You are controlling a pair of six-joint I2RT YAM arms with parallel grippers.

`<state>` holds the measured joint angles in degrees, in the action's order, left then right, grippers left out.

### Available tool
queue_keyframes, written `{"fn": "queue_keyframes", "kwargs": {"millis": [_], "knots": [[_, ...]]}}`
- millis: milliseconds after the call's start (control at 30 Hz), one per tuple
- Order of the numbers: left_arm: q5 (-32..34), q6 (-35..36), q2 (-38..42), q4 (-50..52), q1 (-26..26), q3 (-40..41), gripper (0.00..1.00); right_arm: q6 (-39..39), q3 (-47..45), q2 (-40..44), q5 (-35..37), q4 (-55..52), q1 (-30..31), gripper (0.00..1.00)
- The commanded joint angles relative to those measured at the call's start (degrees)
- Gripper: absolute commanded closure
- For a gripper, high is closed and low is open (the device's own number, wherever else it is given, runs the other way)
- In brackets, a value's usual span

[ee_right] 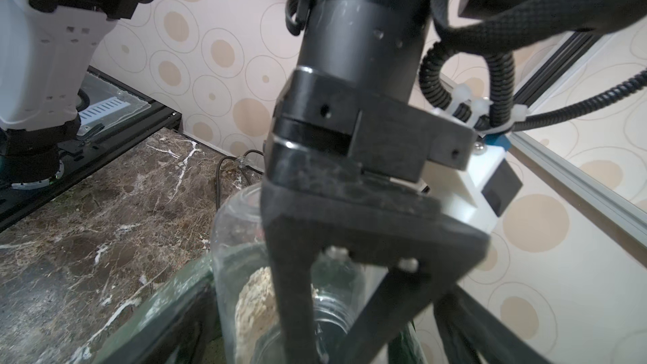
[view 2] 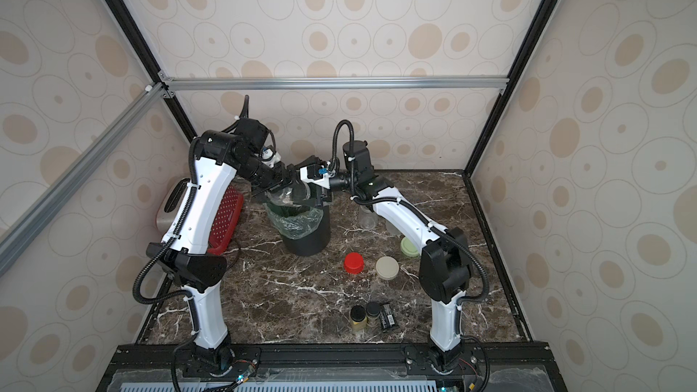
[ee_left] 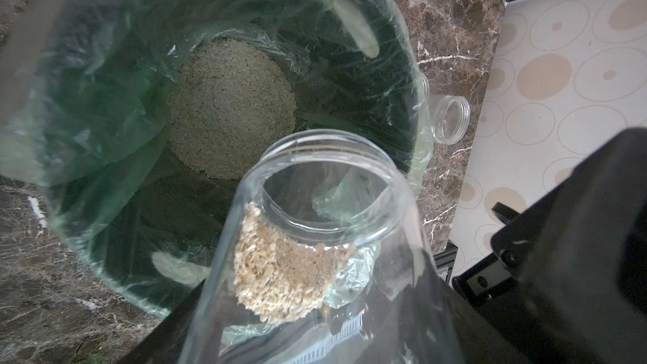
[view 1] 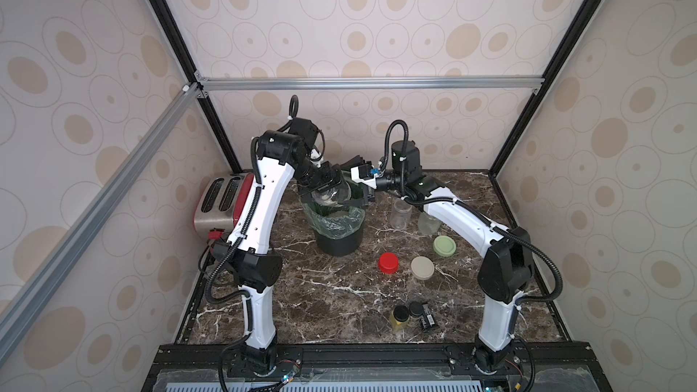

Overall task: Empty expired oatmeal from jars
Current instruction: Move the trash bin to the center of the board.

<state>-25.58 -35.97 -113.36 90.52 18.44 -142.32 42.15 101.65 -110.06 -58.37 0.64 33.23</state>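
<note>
In both top views my left tool [view 1: 329, 185] is clamped across the body of a tilted jar [view 1: 332, 196]. The jar's mouth points down over the black bin [view 1: 341, 247] at the far centre of the worktop [view 1: 332, 296]. My right tool [view 1: 358, 182] hangs just right of that jar, jaws spread wide and, as far as I can tell, holding nothing. A second jar [view 1: 399, 214] and a third jar [view 1: 428, 222] stand upright right of the bin, and both look empty. The red lid [view 1: 388, 262], beige lid [view 1: 422, 268] and green lid [view 1: 444, 246] lie nearer me.

From the left wrist, a heap of oatmeal [ee_left: 231, 110] sits at the bottom of the green liner [ee_left: 105, 99]. An oatmeal clump [ee_left: 283, 274] clings inside the tilted jar's shoulder.

From the right wrist, the left tool's fingers [ee_right: 290, 295] straddle the jar wall, with the clump visible behind them.

I judge the jar light now, stiff, smooth and slippery. I'd grip mid-body rather than at the threaded neck, and gently, since I cannot tell glass from plastic. The flakes look dry and loose, so a steeper tilt or a shake should free them.
</note>
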Motion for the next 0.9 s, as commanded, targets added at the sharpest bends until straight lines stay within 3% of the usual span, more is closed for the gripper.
{"fn": "queue_keyframes", "kwargs": {"millis": [0,400,500,667,867], "knots": [[-0.4,1.5,2.1,0.4,0.4,-1.1,1.00,4.1,3.6,-2.0,-1.9,-4.6,1.2,0.01],[-1.7,0.8,3.0,-0.2,0.4,-1.1,1.00,6.7,8.3,-5.9,-3.7,-11.1,2.3,0.01],[-2.0,0.5,3.0,-0.4,0.4,-1.4,1.00,6.6,8.6,-6.2,-3.7,-11.0,2.4,0.08],[-2.9,-0.3,3.3,-1.1,0.4,-1.6,1.00,7.0,9.0,-6.7,-3.3,-11.2,2.5,0.10],[-3.3,-1.0,4.0,-1.7,0.4,-1.3,1.00,8.4,10.4,-7.6,-2.5,-13.5,2.6,0.01]]}}
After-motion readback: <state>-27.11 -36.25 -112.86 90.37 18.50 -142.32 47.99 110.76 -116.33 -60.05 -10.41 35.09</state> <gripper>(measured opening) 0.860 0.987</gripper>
